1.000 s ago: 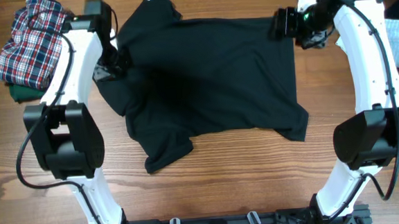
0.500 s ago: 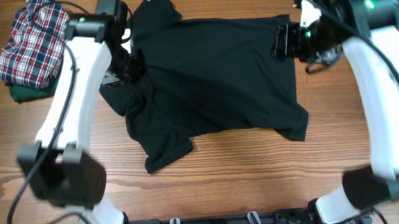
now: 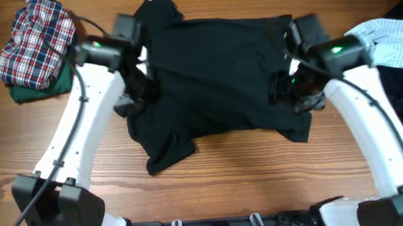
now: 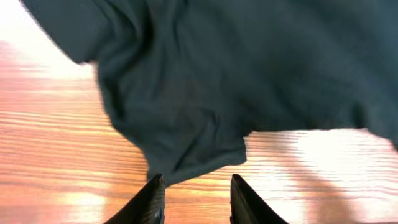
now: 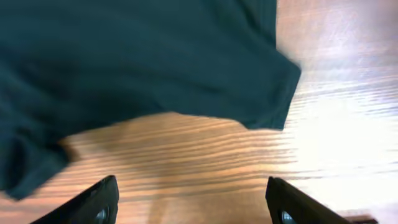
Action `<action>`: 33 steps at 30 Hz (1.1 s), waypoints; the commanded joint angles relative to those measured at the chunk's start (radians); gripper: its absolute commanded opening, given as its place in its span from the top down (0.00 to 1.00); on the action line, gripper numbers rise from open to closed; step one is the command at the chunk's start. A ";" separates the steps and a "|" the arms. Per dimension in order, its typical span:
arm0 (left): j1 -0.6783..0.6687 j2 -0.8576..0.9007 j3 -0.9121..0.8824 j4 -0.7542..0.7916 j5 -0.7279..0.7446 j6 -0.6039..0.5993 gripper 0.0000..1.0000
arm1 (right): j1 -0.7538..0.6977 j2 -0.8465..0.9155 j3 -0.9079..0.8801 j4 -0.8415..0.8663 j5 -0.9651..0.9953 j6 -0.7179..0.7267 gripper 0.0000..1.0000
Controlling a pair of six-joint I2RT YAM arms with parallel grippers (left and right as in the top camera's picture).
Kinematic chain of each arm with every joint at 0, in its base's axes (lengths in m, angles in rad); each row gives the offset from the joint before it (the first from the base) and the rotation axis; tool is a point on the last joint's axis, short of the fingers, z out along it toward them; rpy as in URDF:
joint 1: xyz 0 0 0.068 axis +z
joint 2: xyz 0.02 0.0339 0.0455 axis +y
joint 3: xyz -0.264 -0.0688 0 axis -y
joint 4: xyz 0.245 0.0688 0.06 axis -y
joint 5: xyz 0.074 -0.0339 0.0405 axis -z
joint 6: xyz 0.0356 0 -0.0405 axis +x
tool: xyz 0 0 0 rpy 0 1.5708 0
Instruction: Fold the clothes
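While the black T-shirt lies spread and rumpled across the middle of the wooden table, both arms hang over its side edges. From overhead, the left gripper sits above the shirt's left edge and the right gripper above its right edge, though that view hides how the jaws stand. The left wrist camera shows its fingers a narrow way apart, bare wood between them, just beside a sleeve hem. The right wrist camera shows its fingers spread wide and empty over wood near the shirt's corner. Only the overhead view takes in a plaid garment atop a green garment at far left, and a light blue garment at far right.
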 commanded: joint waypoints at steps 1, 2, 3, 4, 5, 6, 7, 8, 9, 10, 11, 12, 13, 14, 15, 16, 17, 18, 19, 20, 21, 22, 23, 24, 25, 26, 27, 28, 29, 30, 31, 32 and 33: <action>-0.048 -0.034 -0.143 0.085 0.009 -0.098 0.66 | 0.005 -0.038 -0.143 0.111 -0.001 0.058 0.23; -0.056 -0.034 -0.179 0.117 0.009 -0.113 0.66 | 0.005 -0.038 -0.175 0.148 -0.002 0.068 0.23; -0.064 -0.035 -0.226 0.160 0.009 -0.131 0.66 | 0.005 -0.038 -0.214 0.198 -0.012 0.068 0.23; -0.067 -0.035 -0.261 0.195 0.009 -0.150 0.66 | 0.005 -0.038 -0.244 0.240 -0.024 0.070 0.24; -0.067 -0.035 -0.298 0.230 0.009 -0.170 0.66 | 0.004 -0.038 -0.272 0.278 -0.035 0.080 0.24; -0.067 -0.035 -0.341 0.271 0.009 -0.190 0.66 | 0.003 -0.037 -0.303 0.323 -0.035 0.099 0.27; -0.066 -0.035 -0.375 0.301 0.009 -0.208 0.67 | 0.001 -0.037 -0.325 0.359 -0.033 0.101 0.28; -0.064 -0.035 -0.404 0.327 0.008 -0.227 0.69 | -0.005 -0.037 -0.341 0.391 -0.034 0.107 0.30; -0.063 -0.035 -0.430 0.352 0.009 -0.239 0.70 | -0.012 -0.035 -0.354 0.422 -0.033 0.121 0.33; -0.063 -0.035 -0.454 0.375 0.009 -0.252 0.72 | -0.021 -0.035 -0.367 0.455 -0.031 0.122 0.36; -0.063 -0.035 -0.476 0.393 0.009 -0.262 0.75 | -0.031 -0.035 -0.378 0.483 -0.031 0.131 0.39; -0.063 -0.036 -0.490 0.402 0.009 -0.273 0.76 | -0.037 -0.035 -0.386 0.502 -0.031 0.143 0.41; -0.063 -0.036 -0.503 0.409 0.009 -0.278 0.77 | -0.043 -0.035 -0.393 0.517 -0.031 0.149 0.41; -0.063 -0.035 -0.514 0.407 0.011 -0.278 0.78 | -0.056 -0.035 -0.403 0.542 -0.030 0.149 0.41; -0.063 -0.036 -0.519 0.402 0.013 -0.278 0.78 | -0.062 -0.034 -0.406 0.549 -0.030 0.148 0.41; -0.063 -0.036 -0.520 0.393 0.017 -0.277 0.78 | -0.072 -0.034 -0.409 0.559 -0.030 0.148 0.41; -0.063 -0.036 -0.520 0.377 0.026 -0.278 0.78 | -0.082 -0.033 -0.410 0.566 -0.030 0.145 0.40; -0.063 -0.036 -0.520 0.367 0.033 -0.278 0.79 | -0.095 -0.033 -0.410 0.572 -0.029 0.142 0.40; -0.063 -0.036 -0.520 0.352 0.040 -0.278 0.80 | -0.111 -0.033 -0.410 0.576 -0.030 0.141 0.39; -0.063 -0.036 -0.520 0.341 0.043 -0.278 0.81 | -0.127 -0.033 -0.410 0.580 -0.030 0.136 0.39; -0.063 -0.036 -0.520 0.328 0.043 -0.279 0.82 | -0.145 -0.033 -0.410 0.586 -0.031 0.118 0.38; -0.063 -0.036 -0.520 0.315 0.042 -0.283 0.82 | -0.154 -0.033 -0.410 0.586 -0.031 0.112 0.36; -0.063 -0.036 -0.521 0.301 0.042 -0.291 0.83 | -0.165 -0.033 -0.410 0.587 -0.031 0.100 0.36; -0.063 -0.036 -0.521 0.287 0.041 -0.301 0.83 | -0.174 -0.033 -0.410 0.589 -0.034 0.086 0.35; -0.063 -0.037 -0.523 0.275 0.041 -0.309 0.83 | -0.183 -0.033 -0.410 0.593 -0.039 0.067 0.34; -0.063 -0.041 -0.527 0.264 0.037 -0.320 0.84 | -0.187 -0.033 -0.410 0.597 -0.040 0.060 0.33; -0.063 -0.049 -0.535 0.252 0.021 -0.344 0.84 | -0.191 -0.032 -0.410 0.603 -0.043 0.047 0.32; -0.063 -0.062 -0.546 0.243 0.002 -0.370 0.84 | -0.194 -0.032 -0.410 0.613 -0.047 0.034 0.32; -0.063 -0.079 -0.562 0.239 -0.014 -0.394 0.83 | -0.195 -0.032 -0.410 0.621 -0.048 0.027 0.30; -0.063 -0.101 -0.578 0.239 -0.026 -0.420 0.82 | -0.195 -0.032 -0.410 0.630 -0.053 0.015 0.29; -0.063 -0.125 -0.593 0.241 -0.030 -0.441 0.81 | -0.195 -0.032 -0.410 0.640 -0.057 0.010 0.28; -0.063 -0.151 -0.607 0.245 -0.034 -0.460 0.77 | -0.195 -0.032 -0.410 0.647 -0.058 0.008 0.26; -0.063 -0.185 -0.622 0.247 -0.040 -0.481 0.73 | -0.195 -0.032 -0.410 0.655 -0.066 -0.005 0.25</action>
